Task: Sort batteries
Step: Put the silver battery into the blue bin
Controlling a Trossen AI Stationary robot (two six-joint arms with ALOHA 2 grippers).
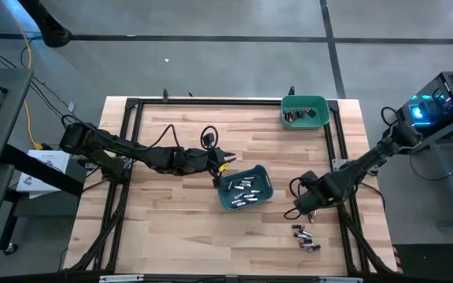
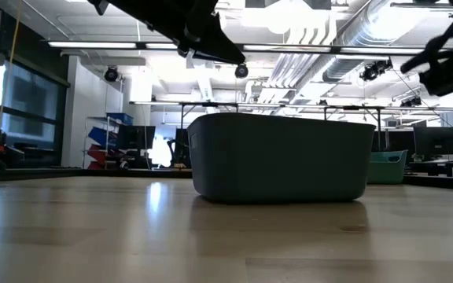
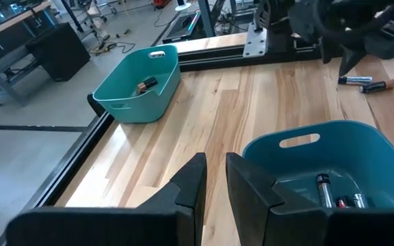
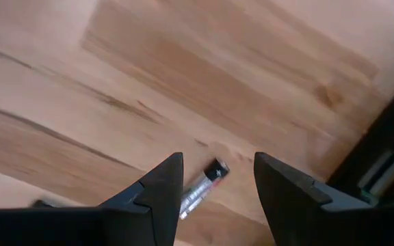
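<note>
Right gripper (image 4: pixel 217 181), fingers spread, frames a half-hidden battery (image 4: pixel 200 189); left gripper (image 3: pixel 215 181) fingers nearly together, empty.

My arms are dark, nearly black, built of slim jointed segments with rounded housings at the joints. My left arm (image 1: pixel 132 151) shows on the left of the overhead frame, with a black cable looping off its wrist and a small yellow-orange mark near its tip. My right arm (image 1: pixel 360 169) shows on the right. My fingers (image 4: pixel 157 195) are matte black, angular wedges with flat inner faces.
</note>
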